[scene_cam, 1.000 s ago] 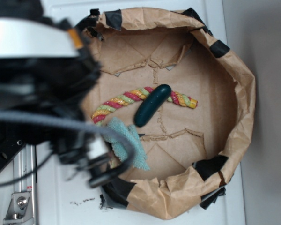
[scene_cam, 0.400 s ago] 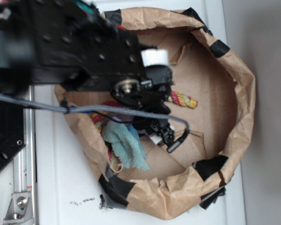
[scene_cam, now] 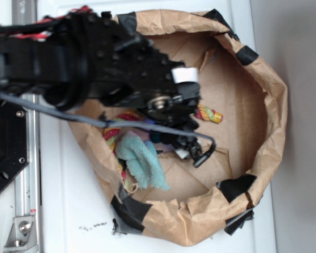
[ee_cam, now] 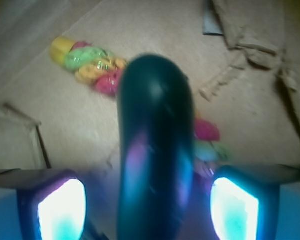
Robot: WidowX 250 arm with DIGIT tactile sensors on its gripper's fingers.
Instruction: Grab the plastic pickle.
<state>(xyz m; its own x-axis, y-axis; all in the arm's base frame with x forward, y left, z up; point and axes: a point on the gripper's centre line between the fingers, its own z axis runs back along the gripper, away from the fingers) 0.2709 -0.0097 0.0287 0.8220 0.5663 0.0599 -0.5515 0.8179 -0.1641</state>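
Since the frame a second ago, when my arm sat off at the left edge of the bag and the pickle lay in plain sight across the rope, the arm had swung in over the middle of the bag and covered that spot. Nearest the wrist camera, the gripper stood wide open, its two pads glowing at the lower corners with clear gaps on either side of the plastic pickle; they gripped nothing. That dark green, glossy pickle ran lengthwise between them, its rounded end pointing away from the lens. Just beyond it the striped rope lay on the brown paper floor. From the exterior view I could not see the pickle at all under the arm. Only the rope's two ends and the teal cloth showed, inside the paper bag.
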